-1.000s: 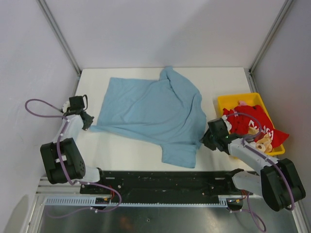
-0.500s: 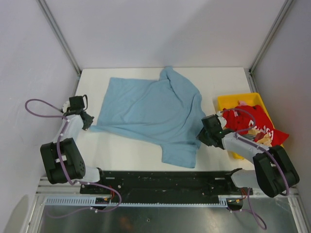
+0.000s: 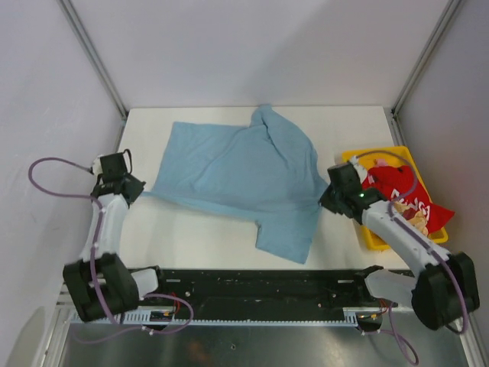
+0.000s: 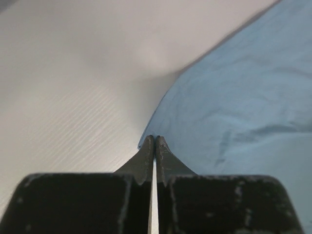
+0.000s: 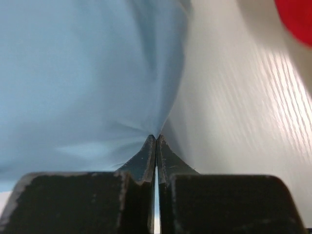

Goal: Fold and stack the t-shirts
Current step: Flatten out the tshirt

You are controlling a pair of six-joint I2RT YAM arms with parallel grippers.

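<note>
A light blue t-shirt (image 3: 244, 180) lies spread and rumpled across the white table (image 3: 183, 237), its plain side up. My left gripper (image 3: 139, 192) is shut on the shirt's left corner (image 4: 161, 126), the cloth pulled out to a point there. At the shirt's right edge (image 5: 97, 87) my right gripper (image 3: 324, 200) is shut on a pinch of cloth, with creases radiating from the closed tips. A red t-shirt (image 3: 405, 197) with white lettering lies heaped in the yellow bin (image 3: 374, 238) at the right.
The yellow bin stands at the table's right edge, just right of my right arm. Grey walls with metal posts (image 3: 93, 57) enclose the table on three sides. A black rail (image 3: 260, 284) with the arm bases runs along the near edge.
My right gripper has shut on the blue shirt's right edge and drawn it up. The left gripper has lifted its corner slightly toward the back, tautening the cloth.
</note>
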